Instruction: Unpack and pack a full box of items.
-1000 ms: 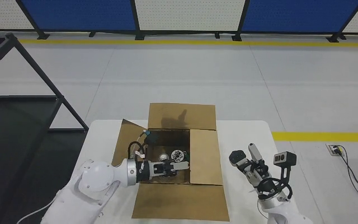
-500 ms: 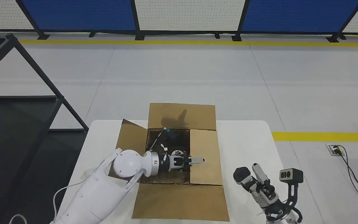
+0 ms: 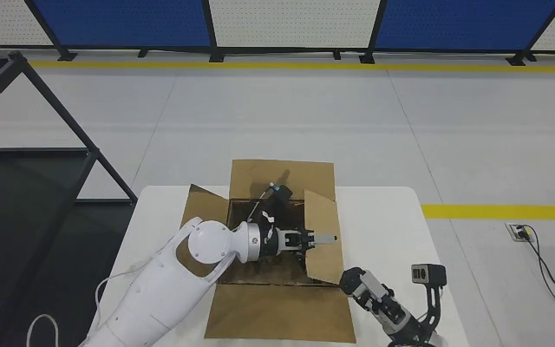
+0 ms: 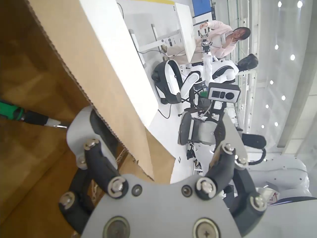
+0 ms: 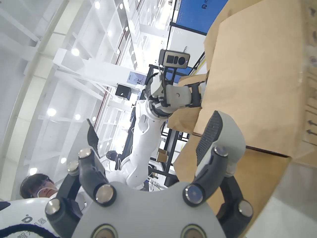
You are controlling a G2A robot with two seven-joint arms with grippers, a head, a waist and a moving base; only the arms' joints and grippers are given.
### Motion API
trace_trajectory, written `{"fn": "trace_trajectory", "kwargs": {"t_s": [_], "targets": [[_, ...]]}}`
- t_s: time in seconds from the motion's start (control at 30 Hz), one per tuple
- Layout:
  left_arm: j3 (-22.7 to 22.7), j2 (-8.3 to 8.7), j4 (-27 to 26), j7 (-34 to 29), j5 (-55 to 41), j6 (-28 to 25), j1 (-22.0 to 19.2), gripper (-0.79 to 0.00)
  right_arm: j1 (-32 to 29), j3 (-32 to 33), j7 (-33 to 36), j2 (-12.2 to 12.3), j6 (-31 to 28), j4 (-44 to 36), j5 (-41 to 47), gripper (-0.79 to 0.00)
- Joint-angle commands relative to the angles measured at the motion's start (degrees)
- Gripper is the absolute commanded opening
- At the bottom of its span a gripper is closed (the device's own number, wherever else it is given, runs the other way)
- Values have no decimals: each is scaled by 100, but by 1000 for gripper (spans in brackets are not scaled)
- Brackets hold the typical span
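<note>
Closest to me, the right gripper (image 3: pixel 357 281) hung well above the front right of the white worktop (image 3: pixel 386 217), just beside the front right corner of the cardboard box (image 3: pixel 282 178). From its own wrist camera I saw the right gripper (image 5: pixel 153 125) with its fingers (image 5: pixel 215 134) spread wide and nothing between them, facing the box's brown outer side (image 5: pixel 247 87). The front flap (image 3: pixel 277 314) lay folded out flat toward me. Past it, the left arm reached across the open top of the box, and the left gripper (image 3: pixel 310 237) sat at the right flap (image 3: pixel 324 238), which stood tilted up rather than lying flat. On the left wrist camera the left gripper (image 4: pixel 153 130) had its fingers (image 4: pixel 79 127) spread, straddling that flap (image 4: pixel 86 50). The corrugated edge ran between them, with one finger on the inside of the box close against the cardboard and the other well clear on the outside. They were not pinching it, and I could not tell whether the inner finger actually touched. Deeper inside the box I made out a green-handled tool (image 4: pixel 11 113) with a dark neck and a pale tip, lying against the cardboard; the rest of the contents were too dark from above to name. The left flap (image 3: pixel 198 210) angled upward, and the back flap lay folded outward on the far side. Beyond the worktop were pale floor with a yellow line (image 3: pixel 260 63) and blue panels (image 3: pixel 121 22).
</note>
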Motion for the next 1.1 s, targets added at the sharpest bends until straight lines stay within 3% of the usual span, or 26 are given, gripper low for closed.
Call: {"fn": "trace_trajectory", "kwargs": {"t_s": [0.0, 0.23, 0.67, 0.87, 1.07], "targets": [[-9, -36, -60, 46, -9, 9, -80, 0, -58, 5, 36, 20, -60, -97, -47, 0], [321, -324, 135, 115, -184, 12, -548, 0, -187, -15, -42, 79, -50, -282, -165, 0], [1269, -1193, 1396, 184, -592, -311, -1409, 0, -683, 155, -915, 130, -717, -739, -10, 0], [1347, -1446, 1861, 92, -683, -532, -1595, 0, -478, 66, -1312, 150, -98, -607, -594, 0], [1216, -1534, 2129, -49, -669, -711, -1678, 0, -202, 34, -1656, 170, 492, -452, -979, 0]]}}
